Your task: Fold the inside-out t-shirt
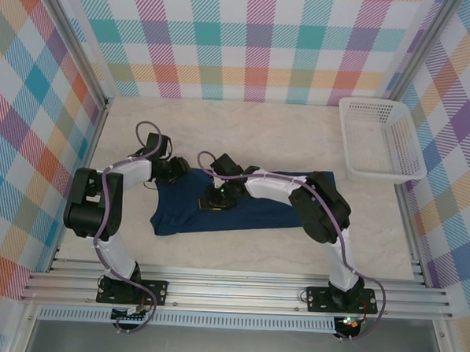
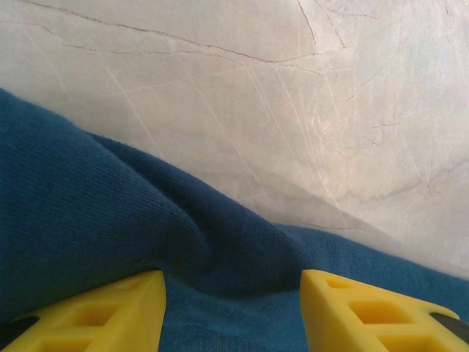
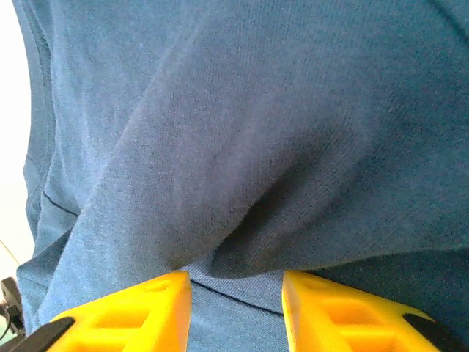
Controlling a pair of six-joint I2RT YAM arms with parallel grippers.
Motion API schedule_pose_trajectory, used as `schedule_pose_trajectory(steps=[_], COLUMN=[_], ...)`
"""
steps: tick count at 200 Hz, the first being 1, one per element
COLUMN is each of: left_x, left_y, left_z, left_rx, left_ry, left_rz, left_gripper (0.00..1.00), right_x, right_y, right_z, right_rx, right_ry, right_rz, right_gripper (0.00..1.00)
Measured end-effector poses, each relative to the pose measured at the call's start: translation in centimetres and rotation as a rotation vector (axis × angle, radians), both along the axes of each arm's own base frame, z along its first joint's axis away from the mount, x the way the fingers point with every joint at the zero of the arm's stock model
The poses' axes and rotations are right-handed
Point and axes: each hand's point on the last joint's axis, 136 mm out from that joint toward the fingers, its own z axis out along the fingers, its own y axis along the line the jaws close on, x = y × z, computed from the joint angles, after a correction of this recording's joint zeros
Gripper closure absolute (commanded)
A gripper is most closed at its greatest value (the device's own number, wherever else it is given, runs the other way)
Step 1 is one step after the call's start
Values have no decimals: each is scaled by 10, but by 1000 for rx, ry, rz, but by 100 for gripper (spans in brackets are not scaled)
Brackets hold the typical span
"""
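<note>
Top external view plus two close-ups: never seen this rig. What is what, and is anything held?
The top view looks down on two robot arms bolted at the table's near edge. Each ends in a two-finger tool: left tool, right tool. The close-ups come from cameras on the two wrists; the yellow wedges are that tool's own fingers. On the marble-look table lie a dark blue t-shirt and a white basket. Both tools press onto the t-shirt with fingers apart; nothing looks gripped yet.
</note>
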Motion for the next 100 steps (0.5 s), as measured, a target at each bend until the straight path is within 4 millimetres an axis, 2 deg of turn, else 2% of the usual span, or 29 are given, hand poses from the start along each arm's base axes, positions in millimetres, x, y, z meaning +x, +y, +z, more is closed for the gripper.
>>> schedule_pose_trajectory(steps=[54,100], left_x=[2,1], left_y=[0,0], left_z=[-1,-6], left_rx=[5,8], left_ry=[0,10], left_rz=[-2,-4], left_gripper=[49,50], right_x=[4,11], right_y=[2,2], right_z=[-3,-5], right_rx=[-18,-36], right_ry=[-10,-21], right_rz=[-22,-63], right_gripper=[67,80])
